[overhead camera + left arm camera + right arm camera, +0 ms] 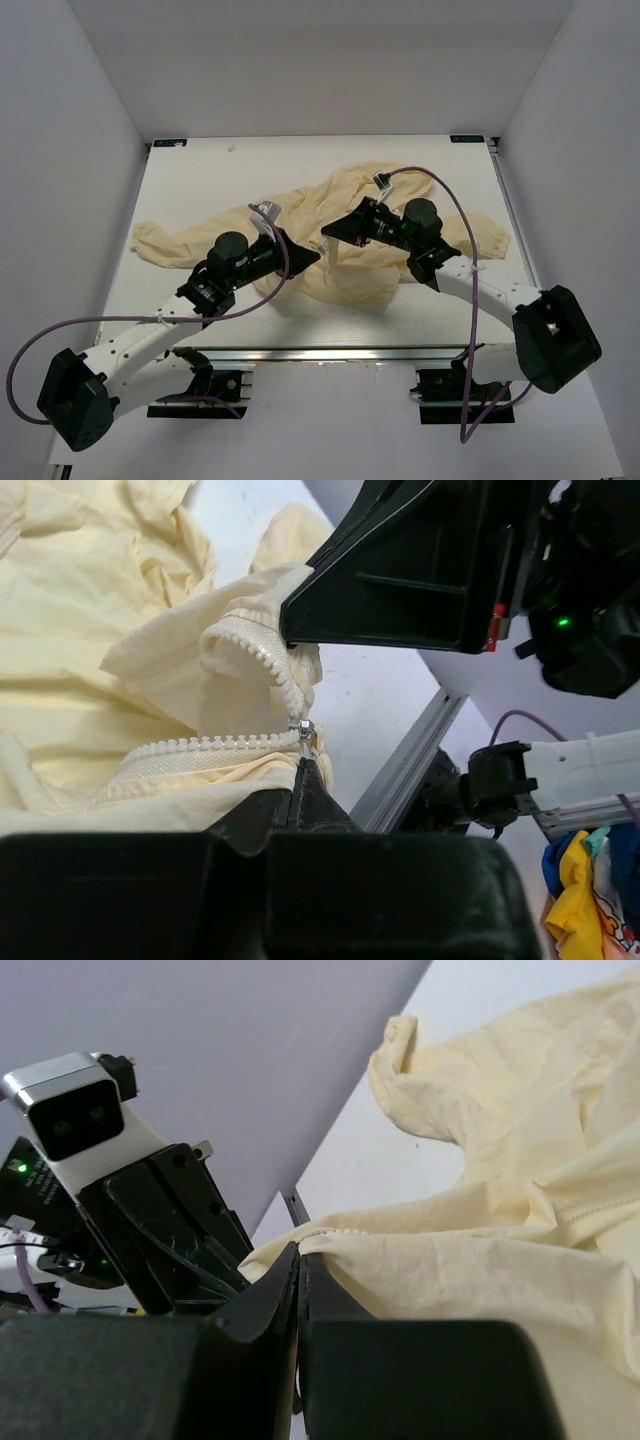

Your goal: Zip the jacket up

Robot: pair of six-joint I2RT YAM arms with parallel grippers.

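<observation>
From above, the jacket (370, 230) lies crumpled on the white bench (200, 180). One sleeve trails away behind the left jaws and the other lies past the right arm (480, 285). The left arm (150, 340) reaches in from the near left. The left jaws and right jaws point at each other, close together over the near part of the jacket. From this height I cannot tell how either pair is set.

In the left wrist view, the left jaws are together, pinched on the metal zip slider (304, 730) at their very tips. One row of zip teeth (200, 748) runs off to the left of the tips. A second row curls up above them to the right jaws, which hold the fabric edge there. A metal rail (400, 770) lies to the right of the tips, and a bright multicoloured cloth (575, 900) sits far to the right.

In the right wrist view, the right jaws are clamped on a fold of the jacket's edge, and the cloth spreads out to the right of the tips. The left arm's camera (75, 1110) sits up and to the left of them.
</observation>
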